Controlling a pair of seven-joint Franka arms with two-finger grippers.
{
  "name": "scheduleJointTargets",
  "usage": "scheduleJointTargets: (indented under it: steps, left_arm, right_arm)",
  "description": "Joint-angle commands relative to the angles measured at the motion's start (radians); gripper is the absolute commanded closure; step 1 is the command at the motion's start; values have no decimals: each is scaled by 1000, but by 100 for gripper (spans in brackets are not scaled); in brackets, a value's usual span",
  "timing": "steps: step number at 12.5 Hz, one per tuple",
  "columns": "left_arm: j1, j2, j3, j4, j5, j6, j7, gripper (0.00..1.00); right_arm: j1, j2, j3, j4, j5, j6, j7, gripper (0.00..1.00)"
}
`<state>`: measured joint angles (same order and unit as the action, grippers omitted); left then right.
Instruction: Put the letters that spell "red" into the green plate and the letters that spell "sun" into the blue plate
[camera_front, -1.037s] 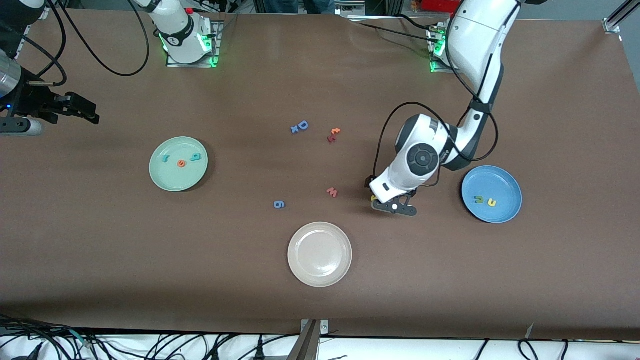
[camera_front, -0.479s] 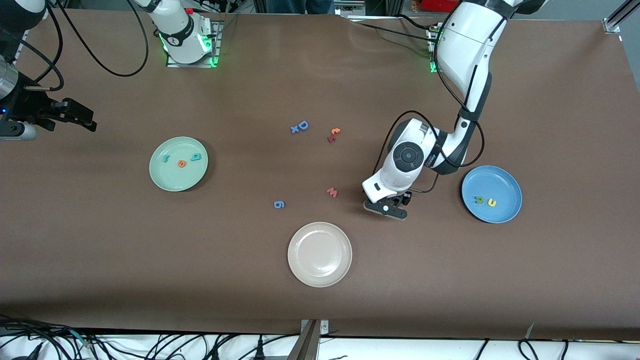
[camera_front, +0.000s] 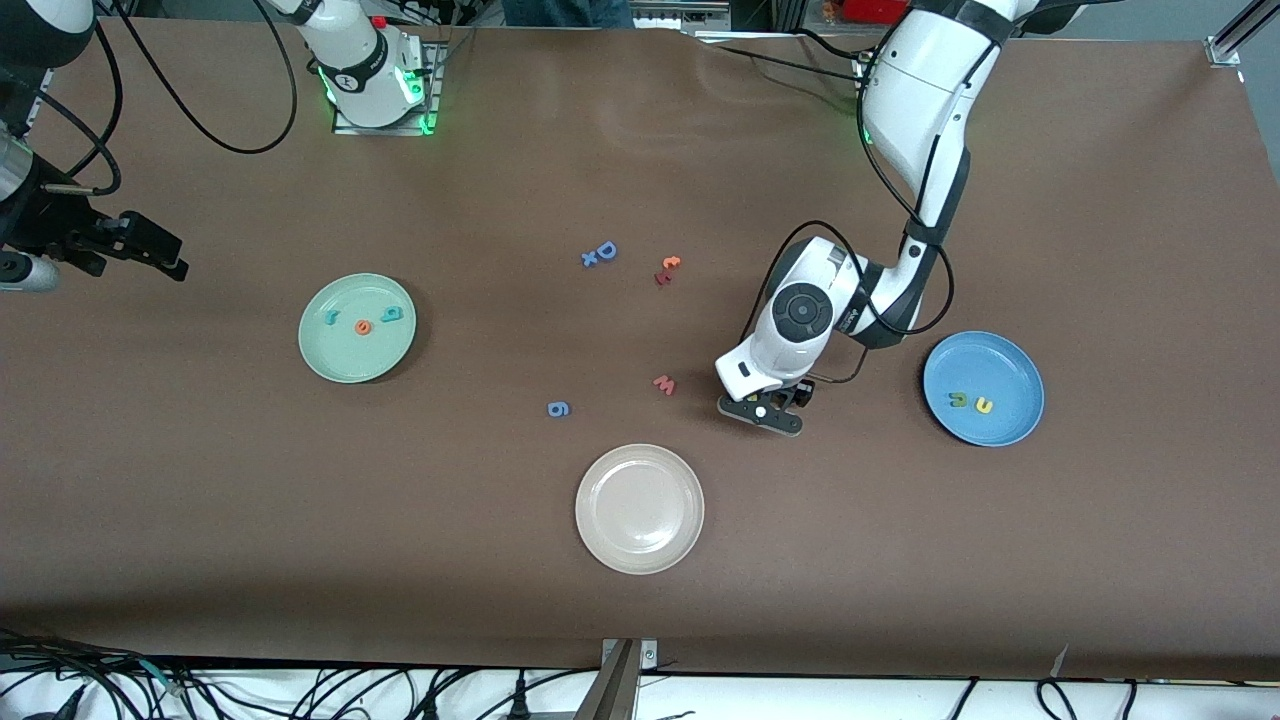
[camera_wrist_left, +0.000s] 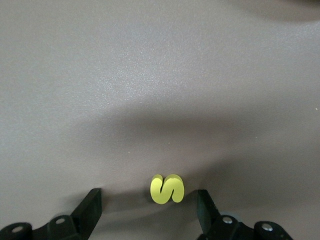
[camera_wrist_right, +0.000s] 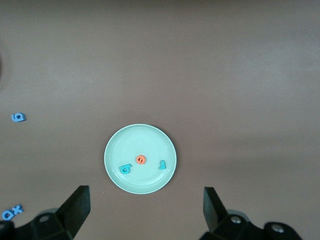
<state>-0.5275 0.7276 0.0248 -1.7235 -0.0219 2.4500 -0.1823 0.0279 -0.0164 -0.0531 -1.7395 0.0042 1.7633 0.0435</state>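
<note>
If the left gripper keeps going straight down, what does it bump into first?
Probably the tabletop: the yellow "s" sits on the table between the open fingers of the left gripper. The fingers themselves would likely reach the tabletop on either side of it.

Brown bench, green plate toward the right arm's end, blue plate toward the left arm's end, beige-white plate nearest the front camera, loose letters between: blue "D", red "w", blue "g", yellow "s"
</note>
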Motion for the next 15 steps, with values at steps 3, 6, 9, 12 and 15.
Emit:
scheduleJointTargets:
  steps: [3, 6, 9, 12, 15]
  left_arm:
    - [-11, 12, 7, 13, 27, 1, -5, 43]
    - [-9, 12, 9, 13, 25, 1, -5, 51]
    - [-8, 9, 7, 16, 22, 1, -5, 50]
    - [-3, 9, 7, 24, 22, 1, -5, 51]
    - [-2, 9, 9, 25, 22, 30, -5, 59]
  right_arm:
    - [-13, -10, 7, -3, 17, -36, 12, 0]
    - [-13, -10, 7, -2, 17, -50, 12, 0]
    - [-13, -10, 9, -2, 16, -51, 12, 0]
    - [-13, -10, 9, -2, 17, -53, 12, 0]
    - [-13, -10, 9, -2, 16, -53, 12, 0]
